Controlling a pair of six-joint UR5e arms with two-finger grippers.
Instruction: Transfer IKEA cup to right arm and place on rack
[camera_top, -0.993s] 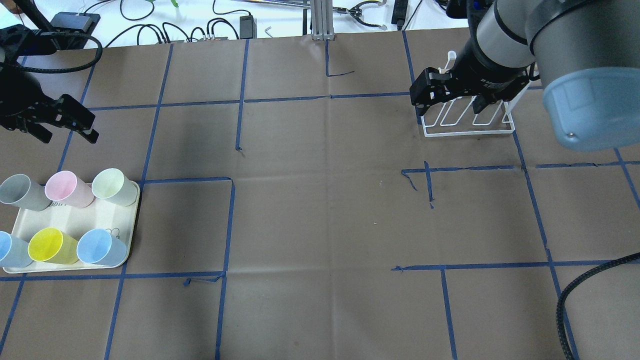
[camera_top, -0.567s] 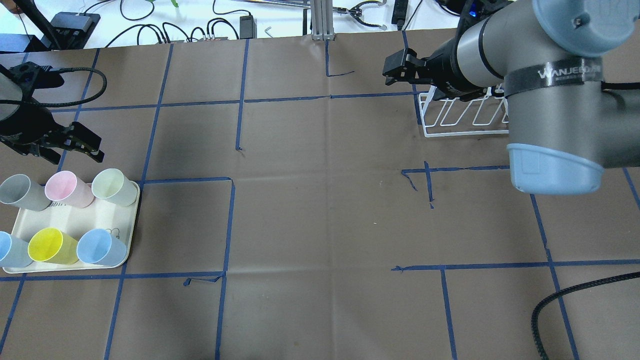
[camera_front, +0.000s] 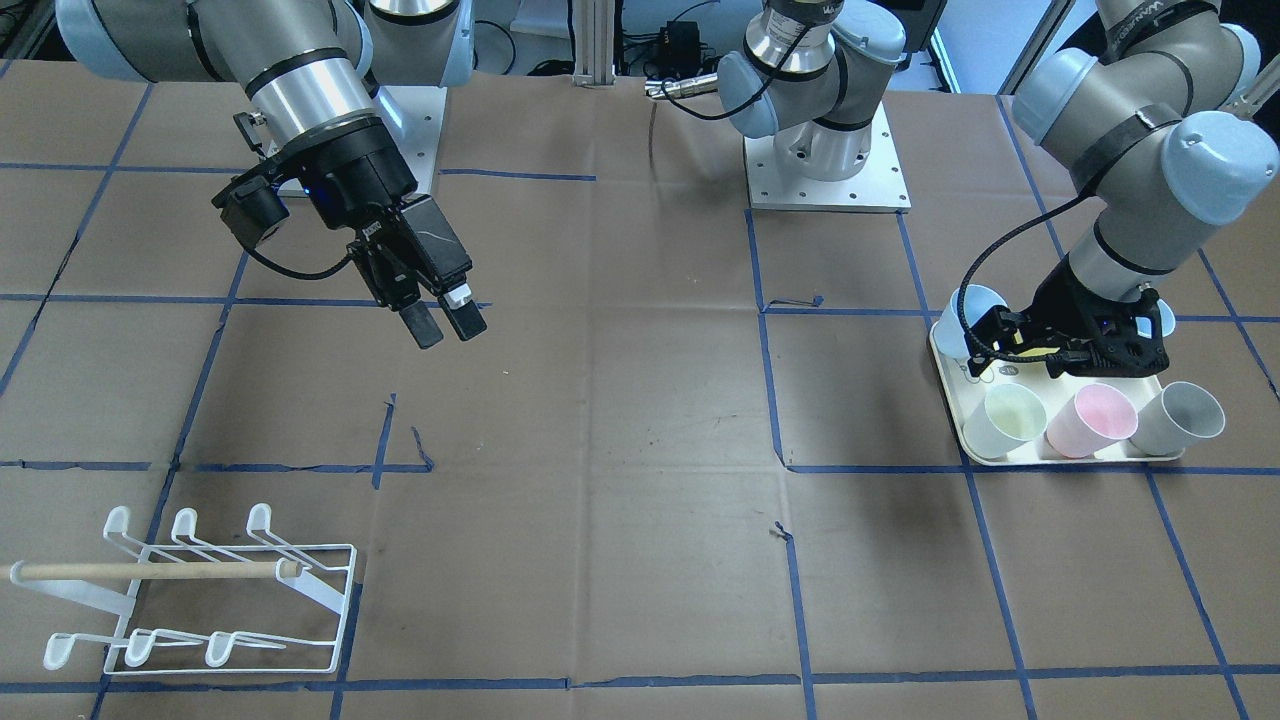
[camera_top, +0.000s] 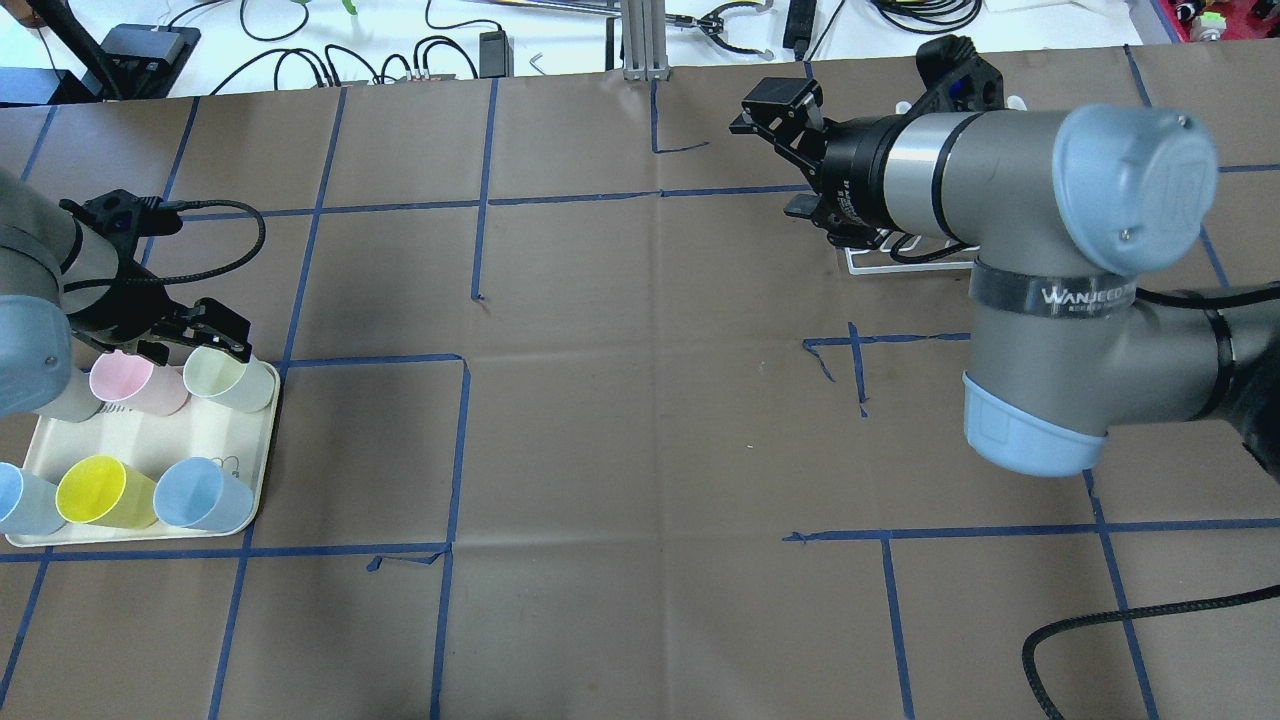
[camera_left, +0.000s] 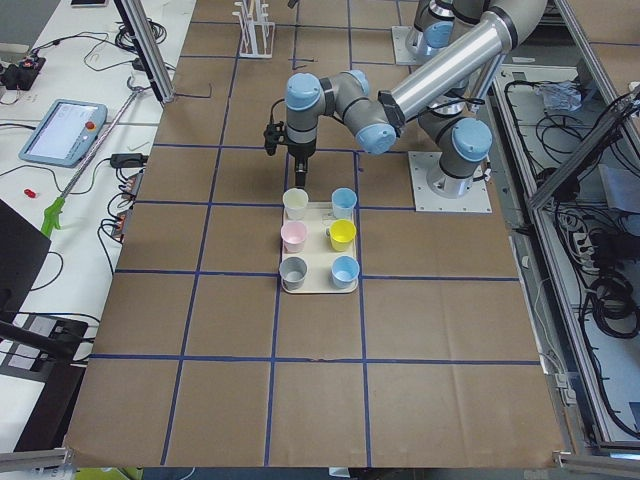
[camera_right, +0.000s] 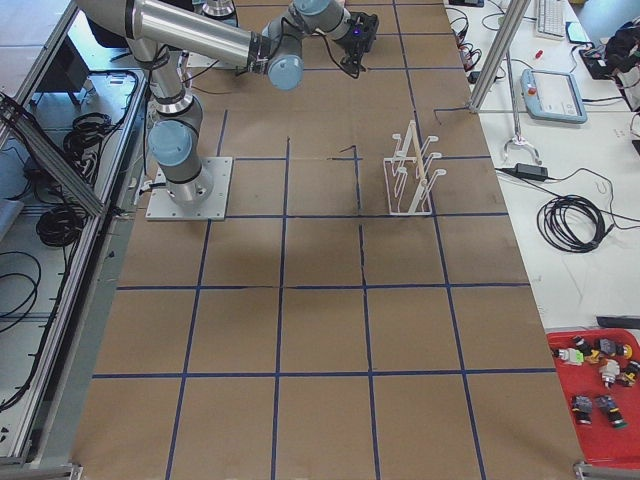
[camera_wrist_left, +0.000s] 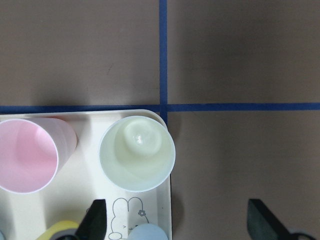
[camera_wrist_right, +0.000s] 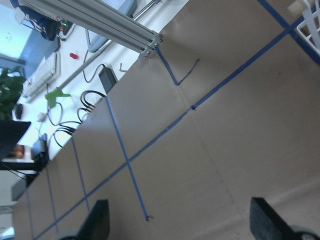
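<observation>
Brown-papered table (camera_top: 640, 430) is crossed by blue tape (camera_top: 480, 200). Six cups (camera_left: 343, 234) are held in the tray (camera_top: 150, 440) — left gripper (camera_top: 195, 340) and right gripper (camera_front: 448, 328) are spread wide.

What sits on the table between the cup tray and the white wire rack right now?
Nothing. In the exterior front-facing view, the stretch from the tray to the rack is bare brown paper crossed by blue tape lines.
</observation>
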